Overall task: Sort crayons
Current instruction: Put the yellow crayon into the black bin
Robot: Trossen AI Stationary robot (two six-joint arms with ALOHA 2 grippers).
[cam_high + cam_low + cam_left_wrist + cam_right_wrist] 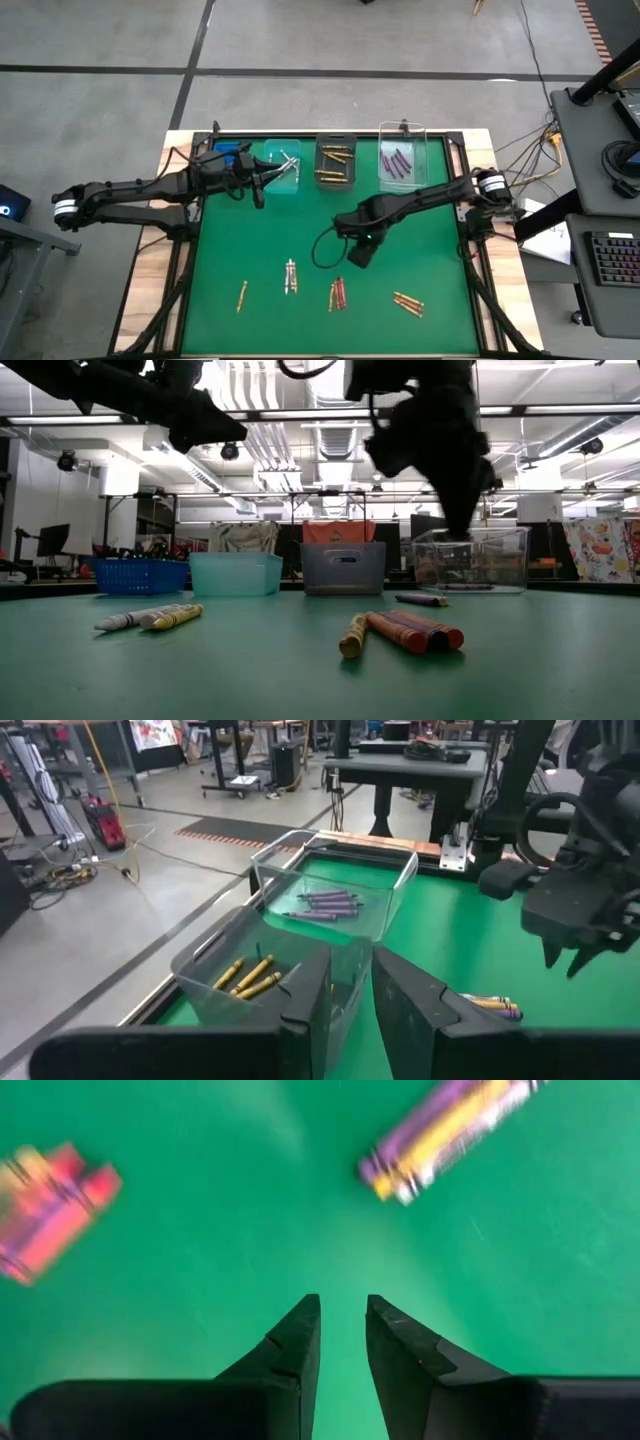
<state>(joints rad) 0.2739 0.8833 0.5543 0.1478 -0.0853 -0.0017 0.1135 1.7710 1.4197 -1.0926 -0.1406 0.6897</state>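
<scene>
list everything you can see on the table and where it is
blue bin: one, far left of the back row, contents hidden
teal bin: one, next along, silver crayons inside
grey bin: one, third along, gold crayons inside
clear bin: one, right end of the row, purple crayons inside
loose crayons: a purple one under the right tool, and four small lots on the near mat; a gold one at left, a pale pair, a red-purple bunch, a gold bunch at right
mat: one, green, covers the table
left tool: dark, by the teal bin, nothing seen in it
right tool: dark, above mid-mat, narrow gap, empty
</scene>
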